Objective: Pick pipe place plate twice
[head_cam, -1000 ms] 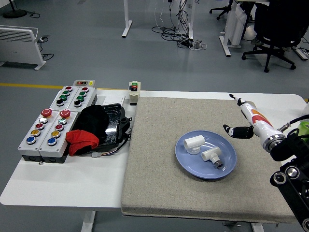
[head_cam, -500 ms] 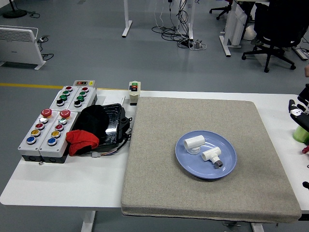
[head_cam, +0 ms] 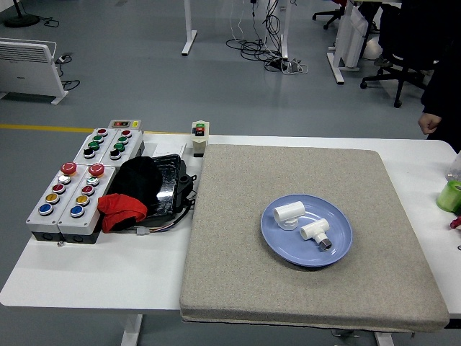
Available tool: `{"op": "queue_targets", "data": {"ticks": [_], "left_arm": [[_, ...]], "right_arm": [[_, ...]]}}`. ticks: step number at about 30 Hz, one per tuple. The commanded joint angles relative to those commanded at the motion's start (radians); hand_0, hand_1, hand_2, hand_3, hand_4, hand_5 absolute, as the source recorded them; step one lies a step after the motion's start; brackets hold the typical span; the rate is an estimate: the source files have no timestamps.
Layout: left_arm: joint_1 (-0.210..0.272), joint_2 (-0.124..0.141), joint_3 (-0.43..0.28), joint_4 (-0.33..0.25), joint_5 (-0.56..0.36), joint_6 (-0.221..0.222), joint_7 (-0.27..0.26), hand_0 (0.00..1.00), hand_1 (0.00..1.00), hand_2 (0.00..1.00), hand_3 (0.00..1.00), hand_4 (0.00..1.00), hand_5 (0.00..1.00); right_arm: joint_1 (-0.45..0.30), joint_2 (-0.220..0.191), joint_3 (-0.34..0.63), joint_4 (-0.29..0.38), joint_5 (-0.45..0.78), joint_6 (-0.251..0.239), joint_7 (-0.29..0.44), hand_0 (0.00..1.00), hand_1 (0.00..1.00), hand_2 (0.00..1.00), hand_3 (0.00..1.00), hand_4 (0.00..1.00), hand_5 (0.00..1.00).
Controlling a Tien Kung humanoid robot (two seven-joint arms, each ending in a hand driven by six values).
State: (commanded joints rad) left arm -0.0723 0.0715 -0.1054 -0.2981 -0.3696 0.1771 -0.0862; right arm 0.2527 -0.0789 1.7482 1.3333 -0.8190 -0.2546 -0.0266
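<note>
Two white pipe fittings [head_cam: 302,220] are found lying side by side, apart, inside the blue plate [head_cam: 338,245] on the grey mat [head_cam: 238,274], so both placements are judged complete. No robot hand is in view, so its state cannot be told and no position can be referenced to it. A person's hand [head_cam: 430,124] is noted at the far right of the table [head_cam: 94,277], well apart from the plate.

2 pipes [head_cam: 302,220] on plate [head_cam: 338,249], plate on mat [head_cam: 238,274]; button boxes [head_cam: 75,180] left.
</note>
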Motion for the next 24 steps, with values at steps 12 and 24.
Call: {"op": "queue_targets", "data": {"ticks": [12, 24], "left_arm": [[0.003, 0.002, -0.001, 0.001, 0.002, 0.000, -0.002, 0.696, 0.683, 0.707, 0.649, 0.314, 0.998], [0.001, 0.001, -0.004, 0.000, 0.003, -0.001, -0.002, 0.696, 0.684, 0.707, 0.648, 0.311, 0.998]], "right_arm": [[-0.010, 0.008, 0.001, 0.006, -0.003, -0.002, 0.001, 0.833, 0.797, 0.915, 0.835, 0.580, 0.492], [-0.012, 0.011, 0.000, 0.004, -0.003, -0.009, -0.002, 0.831, 0.794, 0.914, 0.828, 0.575, 0.494]]}}
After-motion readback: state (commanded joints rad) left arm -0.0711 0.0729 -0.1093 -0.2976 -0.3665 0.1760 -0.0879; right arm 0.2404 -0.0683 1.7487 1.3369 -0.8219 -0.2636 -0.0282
